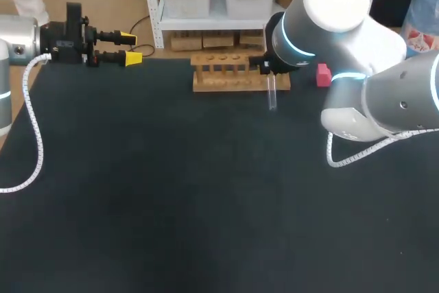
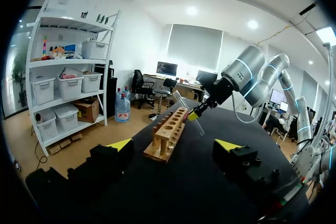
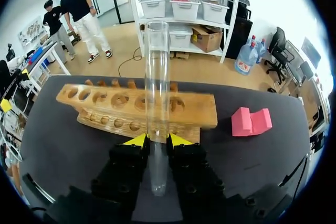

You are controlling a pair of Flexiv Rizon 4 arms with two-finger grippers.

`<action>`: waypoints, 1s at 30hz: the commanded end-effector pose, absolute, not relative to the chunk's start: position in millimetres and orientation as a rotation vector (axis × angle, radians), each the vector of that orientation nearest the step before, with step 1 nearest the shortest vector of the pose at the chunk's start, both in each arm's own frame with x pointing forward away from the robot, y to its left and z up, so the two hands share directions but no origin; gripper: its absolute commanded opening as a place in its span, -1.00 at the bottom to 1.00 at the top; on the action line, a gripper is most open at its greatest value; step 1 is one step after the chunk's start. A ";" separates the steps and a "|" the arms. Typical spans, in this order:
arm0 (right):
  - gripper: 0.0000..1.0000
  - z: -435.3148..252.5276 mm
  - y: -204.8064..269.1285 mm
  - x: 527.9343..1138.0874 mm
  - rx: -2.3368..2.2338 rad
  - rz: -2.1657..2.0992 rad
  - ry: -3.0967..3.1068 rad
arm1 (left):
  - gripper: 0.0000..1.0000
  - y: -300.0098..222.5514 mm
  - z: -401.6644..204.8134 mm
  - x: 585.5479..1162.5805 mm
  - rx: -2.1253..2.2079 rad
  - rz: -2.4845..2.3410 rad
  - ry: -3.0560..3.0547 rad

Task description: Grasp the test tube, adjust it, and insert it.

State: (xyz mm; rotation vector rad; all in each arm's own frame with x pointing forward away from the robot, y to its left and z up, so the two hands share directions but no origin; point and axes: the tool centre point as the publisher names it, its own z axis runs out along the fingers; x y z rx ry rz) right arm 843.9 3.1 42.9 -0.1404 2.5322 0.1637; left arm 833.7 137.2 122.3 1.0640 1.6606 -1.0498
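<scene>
Right wrist view | right gripper (image 3: 157,140) pinches test tube (image 3: 157,77), axis pointing ahead at rack (image 3: 100,109) | left gripper (image 2: 174,145) spread

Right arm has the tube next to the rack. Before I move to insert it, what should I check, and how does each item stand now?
1. Grip: right gripper shut on the test tube, a yellow tip on each side: ok.
2. Tube upright: it looks tilted in the left wrist view: not ok.
3. Tube over a hole: it hangs in front of the wooden rack, near the rack's right end: not ok.
4. Rack holes free: the ones in view look empty: ok.
5. Left gripper: open, at the table's far left, away from the rack: ok.
6. Pink block: beside the rack, apart from it: ok.
</scene>
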 end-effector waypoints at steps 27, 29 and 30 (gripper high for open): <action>-1.00 103.3 -36.7 800.6 -0.137 0.018 2.317 | 1.00 137.5 121.4 833.7 1.064 -1.049 1.657; -1.00 105.7 -39.5 798.3 -0.138 0.017 2.299 | 1.00 137.5 121.4 833.7 1.064 -1.049 1.657; -1.00 106.5 -40.7 797.6 -0.143 0.017 2.293 | 1.00 137.5 121.4 833.7 1.064 -1.049 1.657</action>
